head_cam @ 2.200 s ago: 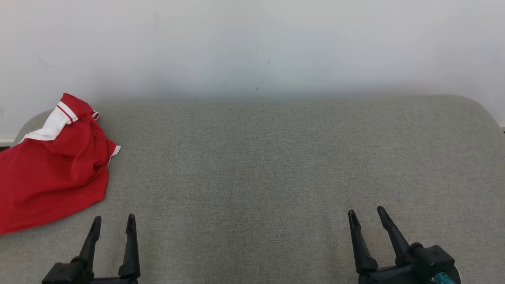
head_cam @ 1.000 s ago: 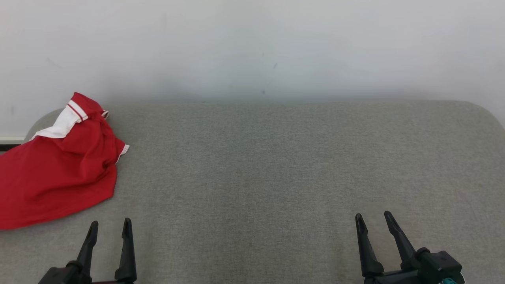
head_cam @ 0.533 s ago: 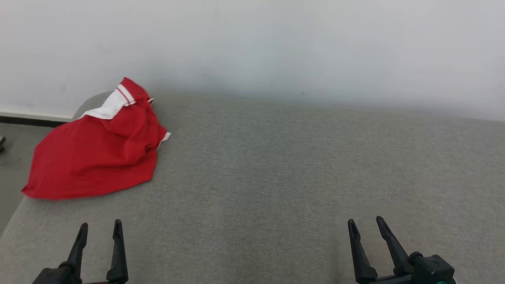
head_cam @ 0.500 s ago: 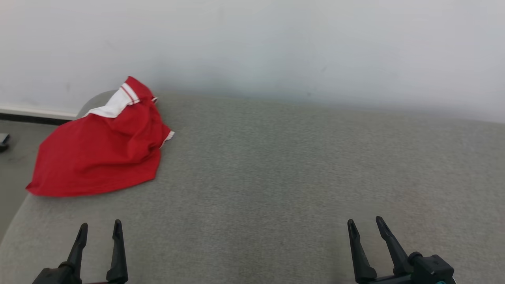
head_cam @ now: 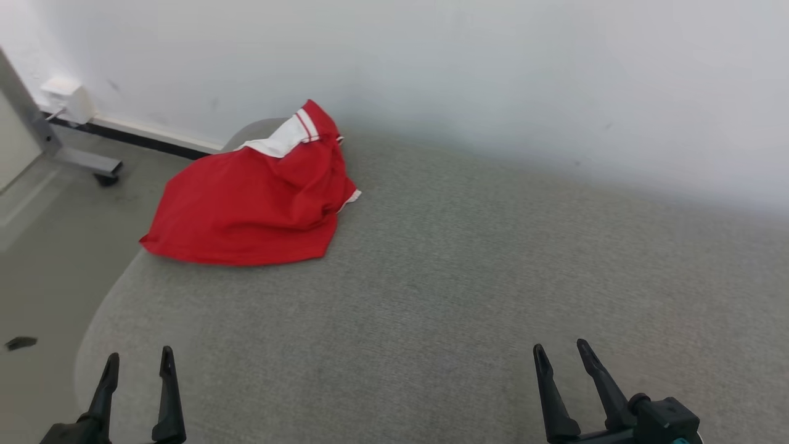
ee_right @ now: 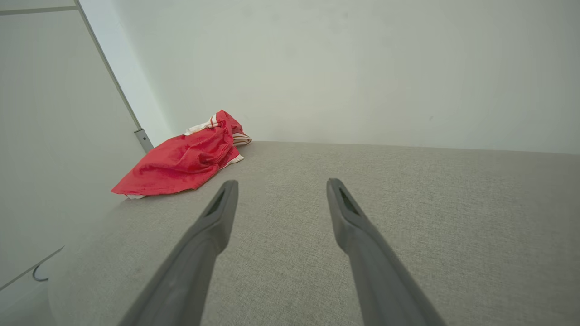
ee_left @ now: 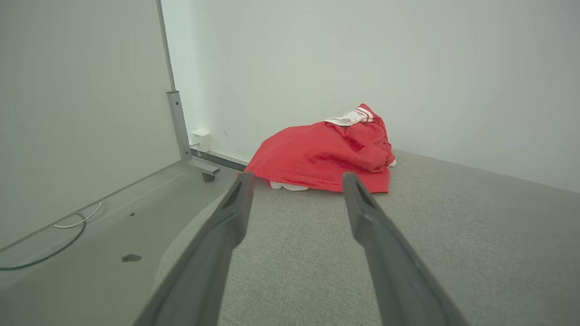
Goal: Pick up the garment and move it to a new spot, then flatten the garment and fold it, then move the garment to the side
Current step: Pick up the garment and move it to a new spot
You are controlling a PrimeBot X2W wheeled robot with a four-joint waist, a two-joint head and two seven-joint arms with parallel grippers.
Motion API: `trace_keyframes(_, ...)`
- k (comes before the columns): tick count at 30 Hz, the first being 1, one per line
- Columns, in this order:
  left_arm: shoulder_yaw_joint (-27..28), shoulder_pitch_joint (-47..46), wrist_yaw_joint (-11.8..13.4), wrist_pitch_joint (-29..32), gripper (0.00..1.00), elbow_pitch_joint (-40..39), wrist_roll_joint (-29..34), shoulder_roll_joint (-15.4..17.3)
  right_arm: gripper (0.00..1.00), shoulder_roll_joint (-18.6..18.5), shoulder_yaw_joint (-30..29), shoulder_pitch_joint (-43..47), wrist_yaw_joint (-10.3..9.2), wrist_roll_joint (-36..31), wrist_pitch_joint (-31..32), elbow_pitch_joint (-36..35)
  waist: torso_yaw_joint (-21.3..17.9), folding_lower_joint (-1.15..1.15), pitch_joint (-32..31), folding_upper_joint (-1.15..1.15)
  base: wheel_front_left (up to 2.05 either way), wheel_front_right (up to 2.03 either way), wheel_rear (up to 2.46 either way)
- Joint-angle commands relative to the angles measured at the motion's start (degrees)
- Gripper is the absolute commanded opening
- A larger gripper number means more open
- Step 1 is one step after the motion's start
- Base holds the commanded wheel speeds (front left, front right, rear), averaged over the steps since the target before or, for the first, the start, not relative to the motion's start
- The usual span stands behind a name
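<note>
At the far left corner of the worktop (head_cam: 431, 308), I see the garment (head_cam: 246, 209) lying crumpled. It is red, with its white striped collar toward the wall (head_cam: 493, 61) and one edge at the worktop's left rim. The left tool (head_cam: 138, 354) is released, jaws apart, over the near left edge. The right tool (head_cam: 560, 345) is released at the near right. Both are well apart from the garment.

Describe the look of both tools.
The left tool has two long, dark, tapered fingers on a black block. The right tool looks the same, with a rounded black joint at its base. Close up, each finger has a narrow recess near its tip.
</note>
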Motion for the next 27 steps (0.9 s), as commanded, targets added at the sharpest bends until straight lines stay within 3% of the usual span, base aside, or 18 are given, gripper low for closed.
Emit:
trace_keyframes(1,0.3,0.7,0.4,-0.1,1.0,-0.3,0.2,0.1,1.0,-0.1,0.2,-0.2,-0.14,0.1,0.0,0.1,3.0,0.0,0.2,0.0,0.0,0.0,0.0)
trace_keyframes(9,1.1,0.9,0.9,-0.1,1.0,-0.6,-0.1,0.1,1.0,-0.1,0.5,-0.5,-0.14,-0.4,0.0,0.6,5.8,0.0,0.5,0.0,0.0,0.0,0.0)
trace_keyframes(17,1.5,1.1,1.3,-0.1,1.0,-0.5,-0.2,-0.1,1.0,-0.1,0.9,-0.8,-0.14,-0.4,0.0,1.0,6.0,0.0,0.5,0.0,0.0,0.0,0.0)
trace_keyframes(27,2.4,-4.5,-0.5,-0.1,1.0,0.8,-2.6,1.2,1.0,-0.1,0.1,-2.4,-0.13,-2.0,0.0,1.0,2.5,0.0,3.8,0.0,0.0,0.0,0.0)
